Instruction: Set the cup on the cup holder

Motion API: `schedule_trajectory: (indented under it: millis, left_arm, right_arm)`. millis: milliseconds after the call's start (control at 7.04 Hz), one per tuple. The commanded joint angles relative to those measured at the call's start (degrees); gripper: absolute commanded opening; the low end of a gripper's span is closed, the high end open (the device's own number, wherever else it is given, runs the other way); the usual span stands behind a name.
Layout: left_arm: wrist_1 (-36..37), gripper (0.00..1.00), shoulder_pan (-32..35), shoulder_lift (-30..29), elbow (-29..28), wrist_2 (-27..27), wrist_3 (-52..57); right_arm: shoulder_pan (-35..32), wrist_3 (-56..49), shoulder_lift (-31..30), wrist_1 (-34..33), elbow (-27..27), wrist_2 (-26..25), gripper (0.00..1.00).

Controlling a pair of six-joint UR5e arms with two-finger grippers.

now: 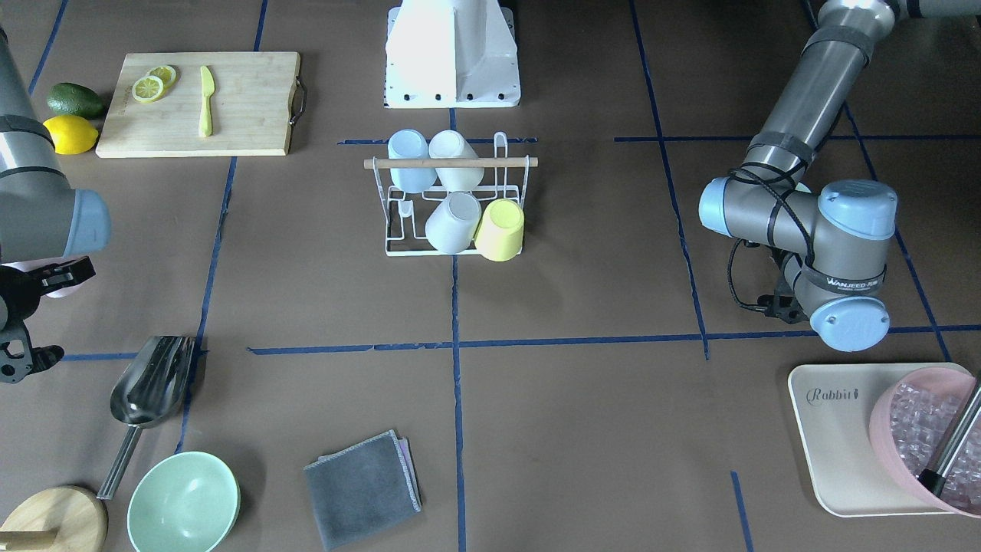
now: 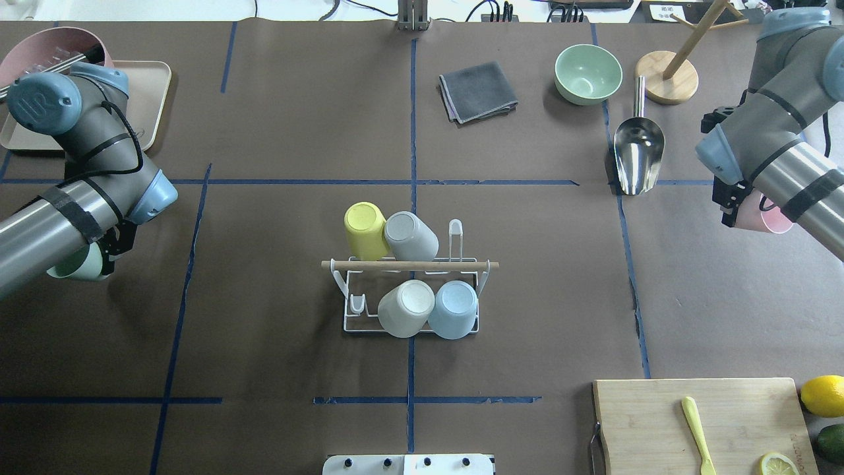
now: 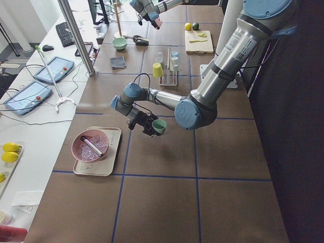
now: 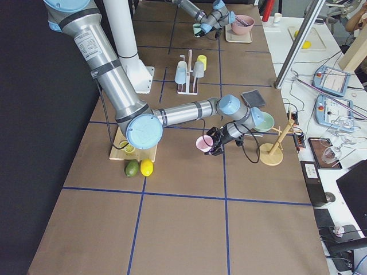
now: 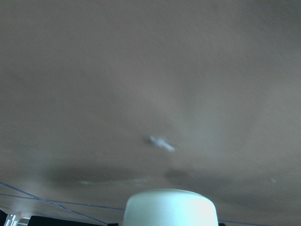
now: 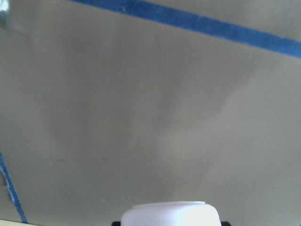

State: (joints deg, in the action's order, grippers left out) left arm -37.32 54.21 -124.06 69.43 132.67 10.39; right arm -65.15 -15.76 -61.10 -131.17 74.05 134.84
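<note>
White wire cup holder with wooden rod handle (image 2: 475, 265) carries four plastic cups (image 2: 405, 309), bases up. Left gripper (image 3: 152, 127) clamps a pale green cup (image 3: 160, 126); right gripper (image 4: 213, 146) clamps a pink cup (image 4: 204, 143). Both cup axes are roughly horizontal.

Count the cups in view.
6. Yellow cup, grey cup, cream cup, blue cup on the cup holder; green cup in the left gripper; pink cup in the right gripper.

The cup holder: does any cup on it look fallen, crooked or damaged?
Nothing stands out. The cup holder carries four upside-down cups on its prongs: yellow cup, grey cup, white cup, blue cup. All lean outward in the same way; none has fallen.
</note>
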Motion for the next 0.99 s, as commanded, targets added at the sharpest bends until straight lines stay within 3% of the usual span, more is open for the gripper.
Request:
schedule_trajectory:
  millis: [0, 142, 284, 426, 568, 852]
  left_arm:
    - [0.15, 0.07, 2.30, 0.05, 14.16, -0.30, -0.11]
    - [-3.43, 0.07, 1.96, -0.12, 19.63, -0.30, -0.37]
    - [-8.77, 0.07, 1.78, -1.43, 21.17, -0.22, -0.29]
    - [-16.22, 0.07, 1.52, -2.14, 22.75, -0.74, -0.72]
    - [-19.34, 0.07, 0.99, -3.89, 22.94, -0.57, -0.55]
    - [-24.63, 0.07, 0.11, -3.29, 28.80, -0.04, -2.38]
  right_arm:
    - [-5.86, 0.29, -1.72, 0.65, 10.53, 0.17, 0.00]
    - [-4.48, 2.21, -2.00, 0.74, 13.72, -0.01, 0.00]
    - [-5.77, 3.62, -1.31, 3.61, 13.93, 0.16, 0.00]
    - [-6.48, 4.24, -1.56, 11.56, 13.76, 2.51, 0.00]
    - [-6.05, 3.21, -1.48, 13.55, 13.50, 4.01, 0.00]
    - [-5.17, -0.13, -1.83, 29.67, 12.88, 4.64, 0.00]
